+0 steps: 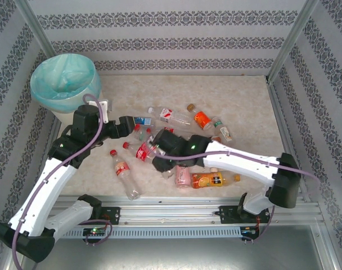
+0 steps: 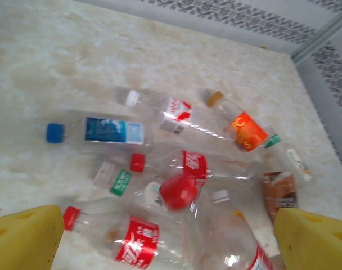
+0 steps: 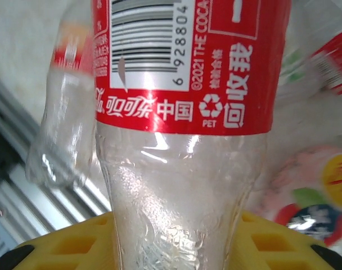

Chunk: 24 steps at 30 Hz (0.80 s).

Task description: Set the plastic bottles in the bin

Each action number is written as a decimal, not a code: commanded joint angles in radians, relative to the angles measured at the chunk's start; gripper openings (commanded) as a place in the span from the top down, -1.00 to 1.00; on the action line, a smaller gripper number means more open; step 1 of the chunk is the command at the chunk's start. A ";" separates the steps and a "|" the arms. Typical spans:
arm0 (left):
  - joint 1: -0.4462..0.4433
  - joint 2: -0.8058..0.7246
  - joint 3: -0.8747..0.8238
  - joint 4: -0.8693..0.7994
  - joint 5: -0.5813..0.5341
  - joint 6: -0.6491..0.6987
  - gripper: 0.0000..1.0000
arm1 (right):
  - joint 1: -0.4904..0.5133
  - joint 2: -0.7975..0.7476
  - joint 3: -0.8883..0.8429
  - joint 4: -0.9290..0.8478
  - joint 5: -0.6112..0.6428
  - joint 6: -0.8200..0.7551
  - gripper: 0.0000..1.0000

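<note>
Right gripper (image 3: 176, 244) is clamped on a clear red-labelled bottle (image 3: 179, 107), its yellow pads pinching the clear body beside the label, up over the heap of plastic bottles (image 1: 176, 140) mid-table. Left gripper (image 2: 171, 247) hangs over the scatter with jaws spread wide and nothing in them. This looks like the hand-over step for one bottle. The bin (image 1: 91, 90) sits in the far left corner, well apart from the heap. The next move, I'd say, is to pass the bottle to the left gripper, which is nearer the bin
</note>
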State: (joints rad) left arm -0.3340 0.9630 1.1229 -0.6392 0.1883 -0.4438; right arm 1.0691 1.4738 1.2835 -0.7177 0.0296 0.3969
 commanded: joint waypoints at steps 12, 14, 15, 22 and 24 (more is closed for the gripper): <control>0.011 0.106 -0.012 0.293 0.339 -0.210 -0.57 | -0.038 -0.127 0.005 0.151 0.017 -0.051 0.24; 0.011 0.102 -0.021 0.304 0.333 -0.216 -0.52 | -0.037 -0.143 -0.012 0.167 0.010 -0.046 0.25; 0.012 0.099 -0.027 0.310 0.329 -0.222 -0.50 | -0.035 -0.149 -0.023 0.176 0.004 -0.049 0.25; 0.017 0.101 -0.037 0.329 0.307 -0.236 -0.43 | -0.024 -0.155 -0.027 0.171 -0.018 -0.068 0.26; 0.016 0.105 -0.037 0.342 0.312 -0.240 -0.36 | -0.020 -0.149 -0.023 0.168 -0.030 -0.073 0.26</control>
State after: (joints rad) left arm -0.3309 1.0718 1.0924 -0.3565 0.4969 -0.6636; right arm 1.0328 1.3380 1.2663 -0.5739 0.0307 0.3523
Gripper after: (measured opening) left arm 0.692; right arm 0.386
